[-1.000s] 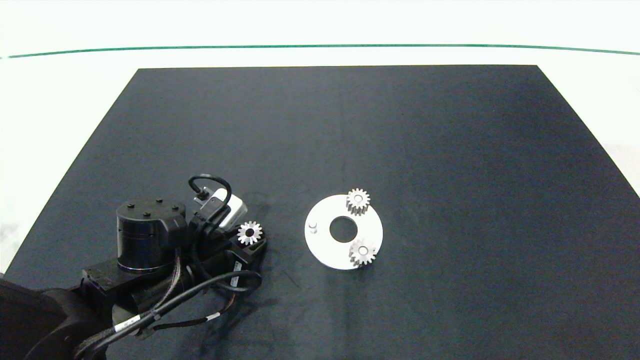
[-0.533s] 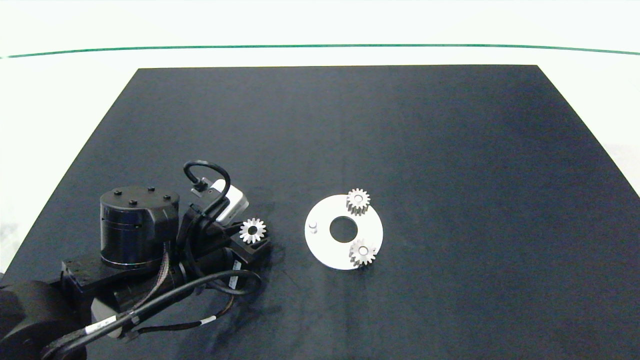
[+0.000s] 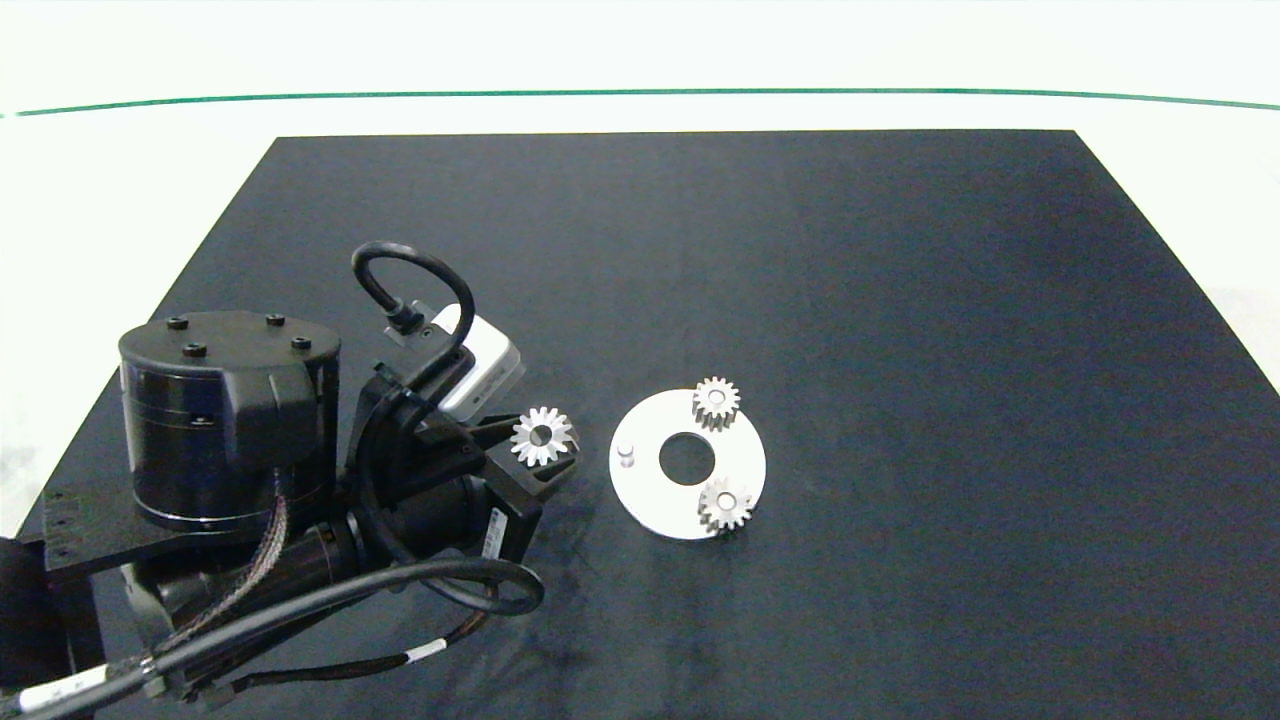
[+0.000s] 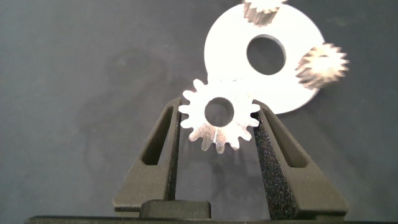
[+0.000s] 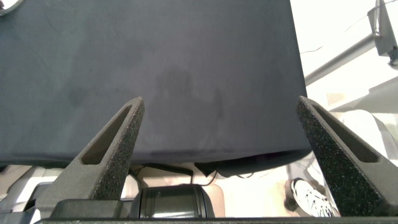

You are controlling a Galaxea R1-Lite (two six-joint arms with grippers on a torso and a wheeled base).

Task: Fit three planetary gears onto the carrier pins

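My left gripper (image 3: 543, 440) is shut on a silver planetary gear (image 3: 541, 436), held flat above the mat just left of the white disc (image 3: 655, 500). The left wrist view shows that gear (image 4: 219, 116) pinched between the foam pads (image 4: 268, 155). Two more gears (image 3: 716, 402) (image 3: 725, 503) sit on pins at the disc's far and near right. One bare carrier pin (image 3: 626, 455) stands at the disc's left side, a short way right of the held gear. The right gripper (image 5: 217, 118) is open over the mat's edge, away from the parts.
A black mat (image 3: 800, 260) covers the table, with white tabletop around it. The left arm's bulky wrist and cables (image 3: 300, 520) fill the near left. In the right wrist view, a shoe (image 5: 311, 199) shows on the floor beyond the mat's edge.
My left gripper has risen and moved right toward the disc, carrying the gear with it. The disc and its two gears have stayed put.
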